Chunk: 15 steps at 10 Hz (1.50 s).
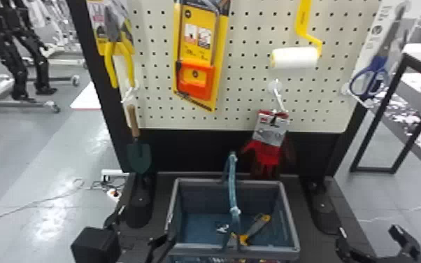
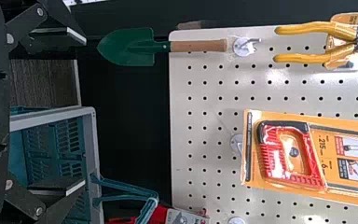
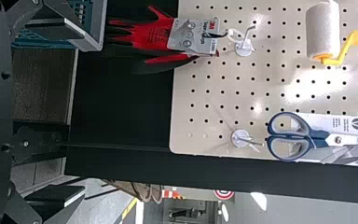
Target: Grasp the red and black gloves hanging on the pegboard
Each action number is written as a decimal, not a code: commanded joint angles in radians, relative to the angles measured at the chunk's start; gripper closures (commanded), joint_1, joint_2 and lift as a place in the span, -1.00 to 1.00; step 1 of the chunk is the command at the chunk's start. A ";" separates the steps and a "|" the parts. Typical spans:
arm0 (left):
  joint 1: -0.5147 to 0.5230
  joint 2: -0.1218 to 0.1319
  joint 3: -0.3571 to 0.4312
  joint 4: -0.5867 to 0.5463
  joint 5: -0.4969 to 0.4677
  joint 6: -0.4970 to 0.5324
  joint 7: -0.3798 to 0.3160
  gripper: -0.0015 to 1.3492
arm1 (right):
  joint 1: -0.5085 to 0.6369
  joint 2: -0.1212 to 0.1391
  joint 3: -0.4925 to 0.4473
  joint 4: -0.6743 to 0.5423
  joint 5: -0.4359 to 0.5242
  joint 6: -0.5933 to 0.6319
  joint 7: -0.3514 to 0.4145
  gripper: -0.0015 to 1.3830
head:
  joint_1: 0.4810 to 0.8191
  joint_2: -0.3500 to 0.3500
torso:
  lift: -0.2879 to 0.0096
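At the lower edge of the pegboard (image 1: 248, 87), right of its middle, the red and black gloves (image 1: 267, 148) hang from a white hook (image 1: 277, 92). They sit just below the paint roller (image 1: 293, 57), and their fingers dangle over the black panel underneath. A grey and blue basket (image 1: 236, 249) sits below them. On either side of the basket's near rim, the left gripper (image 2: 74, 111) and the right gripper (image 3: 74, 112) sit low, well apart from the gloves. Each has its fingers spread wide and holds nothing.
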 commanded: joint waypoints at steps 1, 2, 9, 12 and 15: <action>0.000 0.000 0.000 0.000 0.000 0.000 0.000 -0.65 | -0.002 0.002 0.000 0.002 -0.003 0.000 0.000 -0.82 | -0.60 0.00 | 0.26; -0.002 0.000 0.000 0.002 0.000 0.000 0.000 -0.65 | -0.002 0.002 0.000 0.004 -0.003 0.000 0.002 -0.82 | -0.60 0.00 | 0.26; -0.002 0.003 0.000 0.002 0.000 0.000 0.000 -0.65 | -0.013 0.002 0.002 0.001 -0.006 0.025 0.021 -0.82 | -0.60 0.00 | 0.26; -0.002 0.003 -0.002 0.002 0.002 0.000 0.000 -0.65 | -0.134 -0.046 0.000 0.015 -0.024 0.160 0.179 -0.82 | -0.60 0.00 | 0.26; -0.008 0.003 -0.008 0.006 0.003 0.000 0.000 -0.65 | -0.277 -0.091 -0.003 0.088 -0.058 0.253 0.281 -0.82 | -0.60 0.00 | 0.26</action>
